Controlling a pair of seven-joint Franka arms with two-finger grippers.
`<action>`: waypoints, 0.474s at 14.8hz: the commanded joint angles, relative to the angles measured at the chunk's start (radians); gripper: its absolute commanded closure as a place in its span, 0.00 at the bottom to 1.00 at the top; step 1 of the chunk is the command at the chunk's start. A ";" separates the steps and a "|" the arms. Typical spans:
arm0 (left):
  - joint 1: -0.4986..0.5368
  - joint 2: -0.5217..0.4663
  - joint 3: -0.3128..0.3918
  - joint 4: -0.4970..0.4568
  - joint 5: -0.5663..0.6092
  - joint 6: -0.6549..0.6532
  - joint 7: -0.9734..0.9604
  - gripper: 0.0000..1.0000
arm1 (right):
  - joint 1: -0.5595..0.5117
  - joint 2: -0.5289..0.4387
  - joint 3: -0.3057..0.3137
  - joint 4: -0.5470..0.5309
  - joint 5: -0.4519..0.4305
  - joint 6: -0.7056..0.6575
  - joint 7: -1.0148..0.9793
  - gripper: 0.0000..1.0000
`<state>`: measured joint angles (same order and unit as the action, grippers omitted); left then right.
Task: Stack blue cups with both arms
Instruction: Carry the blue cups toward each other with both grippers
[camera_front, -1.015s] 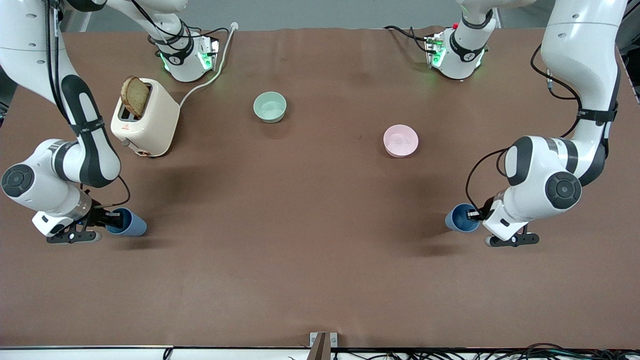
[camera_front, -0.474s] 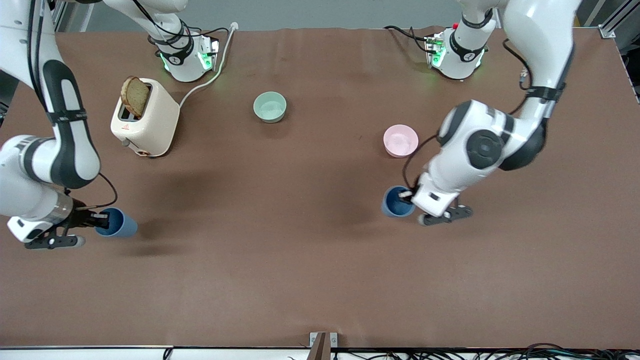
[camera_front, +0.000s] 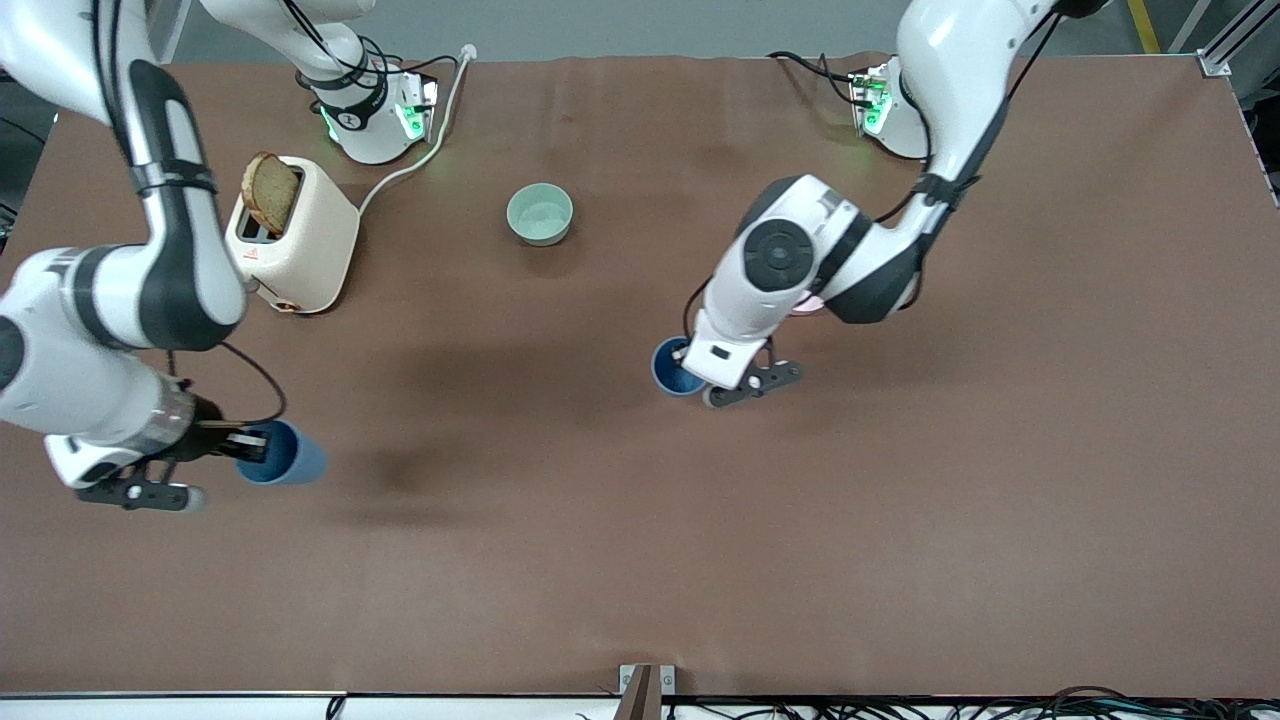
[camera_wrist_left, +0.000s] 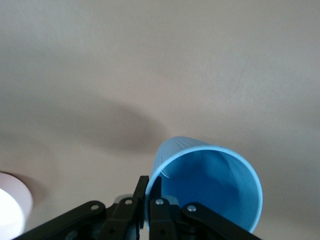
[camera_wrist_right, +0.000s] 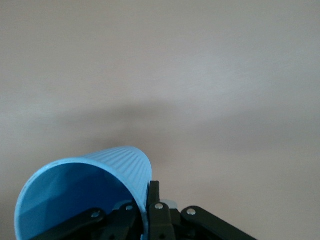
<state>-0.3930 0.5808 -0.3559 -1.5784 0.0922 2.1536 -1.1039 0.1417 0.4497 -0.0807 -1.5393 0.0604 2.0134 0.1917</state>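
Observation:
Each gripper holds one blue cup by its rim, one finger inside and one outside. My left gripper (camera_front: 690, 358) is shut on a blue cup (camera_front: 673, 368) and holds it above the middle of the table, mouth facing up toward the front camera. In the left wrist view the fingers (camera_wrist_left: 150, 182) pinch the cup's (camera_wrist_left: 210, 187) wall. My right gripper (camera_front: 250, 448) is shut on the other blue cup (camera_front: 285, 454), held tilted above the right arm's end of the table. In the right wrist view that gripper (camera_wrist_right: 150, 189) clamps the cup's (camera_wrist_right: 85, 182) rim.
A cream toaster (camera_front: 300, 240) with a bread slice (camera_front: 270, 192) stands near the right arm's base, its white cable (camera_front: 420, 150) trailing to the table edge. A pale green bowl (camera_front: 540, 213) sits mid-table. A pink bowl (camera_front: 806, 304) is mostly hidden under the left arm.
My left arm has carried its cup from the left arm's end to over the table's middle. My right arm has shifted its cup a little toward the middle.

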 joint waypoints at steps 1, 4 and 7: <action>-0.052 0.071 0.009 0.058 0.096 0.012 -0.146 1.00 | 0.076 -0.009 -0.007 0.014 0.006 -0.004 0.136 0.99; -0.081 0.103 0.009 0.063 0.115 0.034 -0.192 1.00 | 0.118 -0.009 0.033 0.027 0.006 0.002 0.250 0.99; -0.083 0.131 0.009 0.066 0.110 0.074 -0.202 0.94 | 0.121 -0.009 0.120 0.027 0.004 0.007 0.339 0.99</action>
<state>-0.4681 0.6895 -0.3545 -1.5425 0.1863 2.2122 -1.2867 0.2682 0.4497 -0.0098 -1.5106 0.0606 2.0179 0.4704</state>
